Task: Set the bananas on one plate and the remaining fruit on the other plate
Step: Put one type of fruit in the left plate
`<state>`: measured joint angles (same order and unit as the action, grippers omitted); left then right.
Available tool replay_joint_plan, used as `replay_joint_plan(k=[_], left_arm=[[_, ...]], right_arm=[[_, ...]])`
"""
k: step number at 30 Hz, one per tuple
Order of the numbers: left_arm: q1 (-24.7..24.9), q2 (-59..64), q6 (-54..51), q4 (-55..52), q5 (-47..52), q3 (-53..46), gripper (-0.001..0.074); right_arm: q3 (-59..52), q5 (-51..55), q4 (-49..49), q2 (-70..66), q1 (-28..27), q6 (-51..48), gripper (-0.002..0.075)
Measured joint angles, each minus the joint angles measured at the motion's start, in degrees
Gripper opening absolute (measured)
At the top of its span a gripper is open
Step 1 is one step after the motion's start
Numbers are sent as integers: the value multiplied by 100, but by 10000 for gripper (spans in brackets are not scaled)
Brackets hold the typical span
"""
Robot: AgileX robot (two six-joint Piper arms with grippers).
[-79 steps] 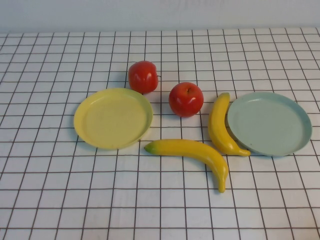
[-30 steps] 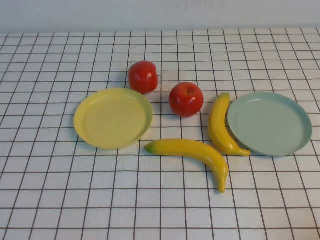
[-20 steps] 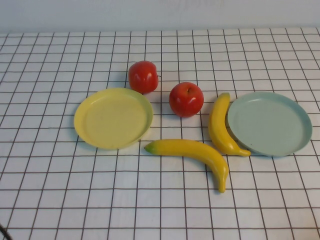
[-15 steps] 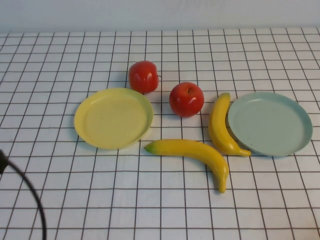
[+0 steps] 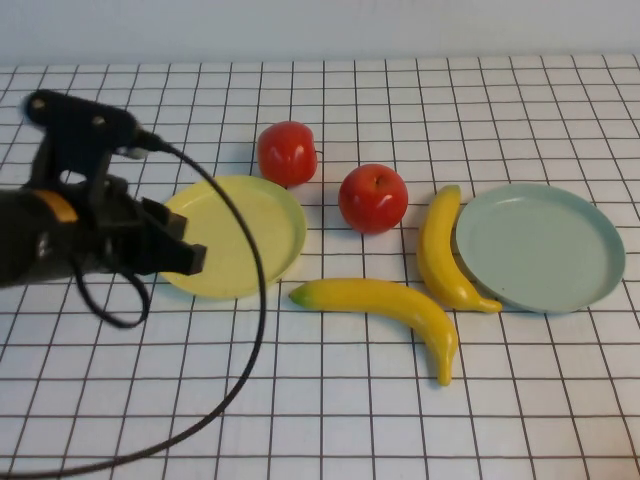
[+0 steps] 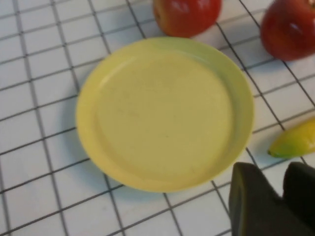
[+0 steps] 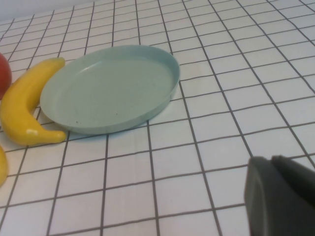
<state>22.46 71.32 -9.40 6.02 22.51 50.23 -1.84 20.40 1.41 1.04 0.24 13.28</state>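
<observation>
- Left gripper (image 5: 185,255): left of the high view, over the near-left rim of the yellow plate (image 5: 240,225). Its fingers (image 6: 256,206) show dark in the wrist view, a narrow gap between them, nothing between them; whether they are parted or pressed together cannot be told.
- Right gripper (image 7: 280,196): outside the high view; in its own wrist view the tips sit clenched together, empty, over bare grid cloth (image 5: 400,420), well apart from the blue-green plate (image 5: 540,245).
- Yellow plate: left of centre, holds nothing.
- Blue-green plate: right of frame, holds nothing.
- Red fruits: one (image 5: 287,153) at the yellow plate's far rim, one (image 5: 372,198) centre, between the plates; both clear of the left fingers.
- Bananas: one (image 5: 440,250) along the blue-green plate's left edge, touching it; one (image 5: 385,305) lower centre, its green tip near the yellow plate.
- Cable (image 5: 245,340): loops from the left arm across lower left.
</observation>
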Motion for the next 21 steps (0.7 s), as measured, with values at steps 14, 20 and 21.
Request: replay_joint_plan(k=[14, 20, 21], left_arm=[[398, 2531, -984, 336, 1345, 2986, 645], [846, 3507, -1110, 326, 1366, 4053, 654], [905, 3683, -1164, 326, 1366, 4219, 654]], right_arm=[[0, 0, 0, 0, 0, 0, -16], [0, 0, 0, 0, 0, 0, -16], [0, 0, 0, 0, 0, 0, -16]])
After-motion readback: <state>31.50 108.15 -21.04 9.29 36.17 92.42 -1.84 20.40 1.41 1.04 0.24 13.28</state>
